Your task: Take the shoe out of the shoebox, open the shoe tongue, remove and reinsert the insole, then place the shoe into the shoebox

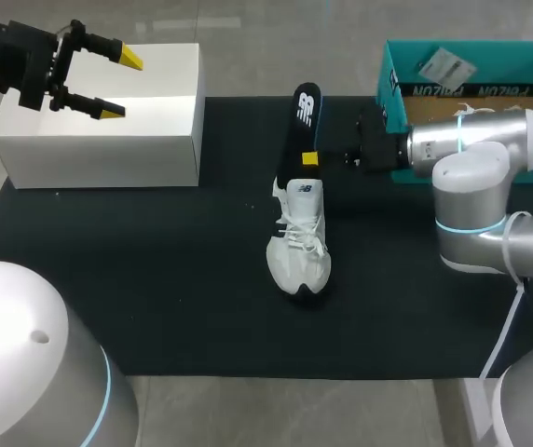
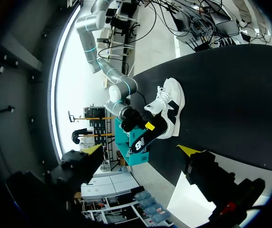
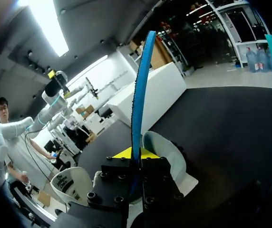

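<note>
Right gripper point(image 1: 309, 159): fingers closed on the insole point(image 1: 306, 116), one on each face, a yellow tip showing against the black upper side. Arm comes in from 3 o'clock, wrist level over the mat point(image 1: 155, 279).

Insole: black top, blue along its edge in the right wrist view, where it rises edge-on from between the fingers. It runs from the shoe's heel opening out toward 12 o'clock. Cannot tell whether its lower end is inside the shoe. White logo printed near its far end, not read off.

Shoe point(image 1: 299, 247): white, laced, upright on its sole near the mat's middle, toe to 6 o'clock, heel to 12. Small logo tag on the tongue. Outside the shoebox.

Shoebox point(image 1: 389, 88): teal, open, at 2 o'clock from the shoe, at the mat's far edge. Line of print along its inner wall, upside down from the head view. White label lying at the box's far side, too small to read.

Left gripper point(image 1: 120, 86): at 10 o'clock, above the white box point(image 1: 108, 140), fingers spread wide, nothing between them, well apart from the shoe.

White box: plain, no markings seen, on the mat's far corner at 10 o'clock.
</note>
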Robot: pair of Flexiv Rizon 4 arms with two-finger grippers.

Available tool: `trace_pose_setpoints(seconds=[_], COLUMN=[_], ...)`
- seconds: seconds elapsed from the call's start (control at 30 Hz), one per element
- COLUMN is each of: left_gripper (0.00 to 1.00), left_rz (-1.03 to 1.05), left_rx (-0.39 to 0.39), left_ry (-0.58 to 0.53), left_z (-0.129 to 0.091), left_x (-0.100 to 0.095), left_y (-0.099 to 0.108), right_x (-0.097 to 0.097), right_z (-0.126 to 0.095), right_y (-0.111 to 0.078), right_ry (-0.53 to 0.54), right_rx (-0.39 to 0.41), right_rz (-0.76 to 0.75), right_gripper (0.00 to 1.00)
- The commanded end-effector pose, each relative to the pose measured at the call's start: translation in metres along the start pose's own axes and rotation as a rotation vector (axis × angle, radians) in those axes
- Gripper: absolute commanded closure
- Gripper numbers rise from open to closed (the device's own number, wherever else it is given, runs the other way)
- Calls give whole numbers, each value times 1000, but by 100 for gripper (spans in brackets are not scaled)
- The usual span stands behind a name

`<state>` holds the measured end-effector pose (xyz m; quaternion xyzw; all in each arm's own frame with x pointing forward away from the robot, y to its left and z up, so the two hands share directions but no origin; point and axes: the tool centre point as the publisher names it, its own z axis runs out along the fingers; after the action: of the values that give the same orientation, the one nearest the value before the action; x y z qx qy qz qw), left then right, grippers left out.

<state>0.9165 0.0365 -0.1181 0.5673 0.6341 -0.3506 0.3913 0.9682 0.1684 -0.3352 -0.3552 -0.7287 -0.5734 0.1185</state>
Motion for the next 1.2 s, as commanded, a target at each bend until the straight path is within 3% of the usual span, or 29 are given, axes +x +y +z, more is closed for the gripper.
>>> trace_pose_setpoints(seconds=[0.03,0.2,0.33,0.37,0.4,0.43,0.5,0.6,0.87,0.9,0.97,1.2], left_gripper=[0,0,0,0,0,0,0,0,0,0,0,0], left_rz=[0,0,0,0,0,0,0,0,0,0,0,0], left_rx=[0,0,0,0,0,0,0,0,0,0,0,0], left_ry=[4,4,4,4,4,4,4,4,4,4,4,4], left_z=[0,0,0,0,0,0,0,0,0,0,0,0], left_x=[-1,-1,-1,-1,-1,-1,-1,-1,-1,-1,-1,-1], left_y=[0,0,0,0,0,0,0,0,0,0,0,0], right_x=[6,16,19,18,17,16,13,7,-6,-7,-8,-7], right_z=[5,8,8,7,6,5,4,2,-2,-2,-3,0], right_y=[-16,-33,-36,-32,-28,-24,-11,5,31,32,33,14], right_ry=[-3,-2,-11,-20,-25,-27,-34,-36,-38,-41,-43,-30], right_rx=[-3,-5,-19,-20,-22,-23,-20,-17,-1,-2,-3,11], right_rz=[24,57,56,47,36,27,-2,-37,-87,-90,-92,-30], right_gripper=[100,100,100,71,50,40,33,50,62,71,100,100])
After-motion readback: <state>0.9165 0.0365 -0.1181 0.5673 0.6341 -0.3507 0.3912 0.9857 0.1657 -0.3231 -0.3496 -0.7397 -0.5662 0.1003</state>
